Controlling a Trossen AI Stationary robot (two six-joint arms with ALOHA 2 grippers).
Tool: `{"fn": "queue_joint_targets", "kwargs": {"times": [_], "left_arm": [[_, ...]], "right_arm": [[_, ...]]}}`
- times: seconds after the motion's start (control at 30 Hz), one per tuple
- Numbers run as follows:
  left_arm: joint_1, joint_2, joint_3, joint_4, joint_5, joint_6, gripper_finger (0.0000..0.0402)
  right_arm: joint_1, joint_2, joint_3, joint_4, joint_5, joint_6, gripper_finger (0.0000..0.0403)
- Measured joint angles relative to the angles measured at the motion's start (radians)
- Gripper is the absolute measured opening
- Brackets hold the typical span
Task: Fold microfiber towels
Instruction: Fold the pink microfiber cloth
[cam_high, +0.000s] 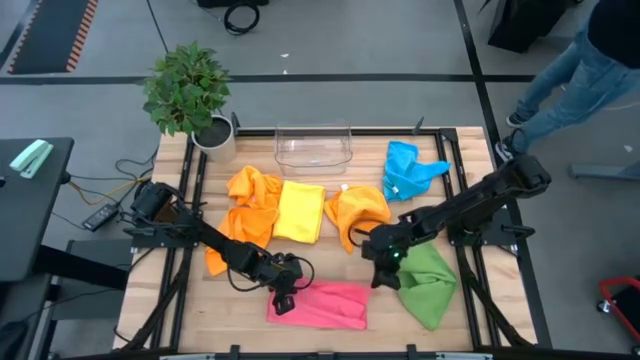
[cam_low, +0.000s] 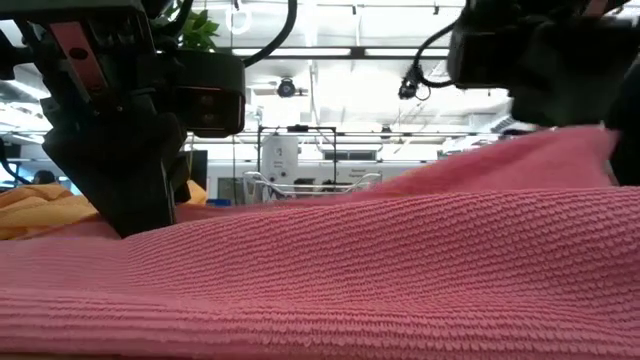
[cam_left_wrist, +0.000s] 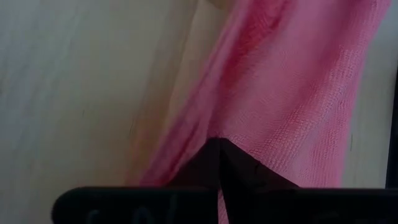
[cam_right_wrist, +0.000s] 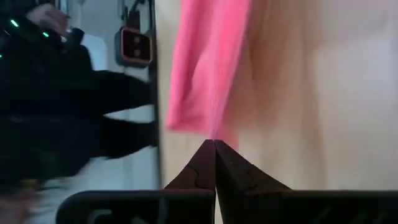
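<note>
The pink towel (cam_high: 322, 304) lies near the table's front edge and fills the low view (cam_low: 380, 270). My left gripper (cam_high: 284, 299) is shut at its left end. My right gripper (cam_high: 381, 270) is shut at its far right corner, beside the green towel (cam_high: 430, 286). Two orange towels (cam_high: 254, 203) (cam_high: 358, 212), a yellow towel (cam_high: 300, 211) and a blue towel (cam_high: 408, 170) lie loose farther back. My left gripper pinches the pink towel's left end (cam_left_wrist: 231, 134) between its two shut fingers, coming from above and from the table's left. The cloth runs away from the fingertips over the table; one layer or several, I cannot tell. My right gripper pinches the pink towel's far right corner (cam_right_wrist: 217, 129) at its fingertips, slanting down from the table's right. In the low view the cloth rises toward that corner (cam_low: 590, 145), the rest lying on the table.
A clear plastic bin (cam_high: 313, 146) stands at the table's far edge, and a potted plant (cam_high: 190, 95) at the far left corner. A person (cam_high: 585, 65) stands beyond the far right corner. Bare wood shows at the front left (cam_high: 190, 310).
</note>
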Motion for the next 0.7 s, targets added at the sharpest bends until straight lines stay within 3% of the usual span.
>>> {"fn": "queue_joint_targets", "kwargs": {"times": [0.1,0.17,0.4,0.6,0.7], "left_arm": [[0.0,0.0,0.0,0.001,0.0,0.0,0.0009],[0.0,0.0,0.0,0.003,-0.001,0.0,0.0006],[0.0,0.001,0.0,0.006,0.0,-0.001,0.002],[0.001,-0.015,-0.002,0.008,0.002,0.0,0.0006],[0.001,-0.024,-0.003,0.019,0.003,0.002,0.0019]], "right_arm": [[0.001,-0.034,0.0,-0.033,-0.062,0.105,0.0004],[0.0,-0.056,0.0,-0.034,-0.044,0.121,0.0004],[-0.006,-0.073,0.0,-0.027,0.187,0.117,0.0023],[0.145,0.034,0.001,0.098,0.417,0.135,0.0037],[0.226,0.074,0.001,0.155,0.539,0.196,0.0041]]}}
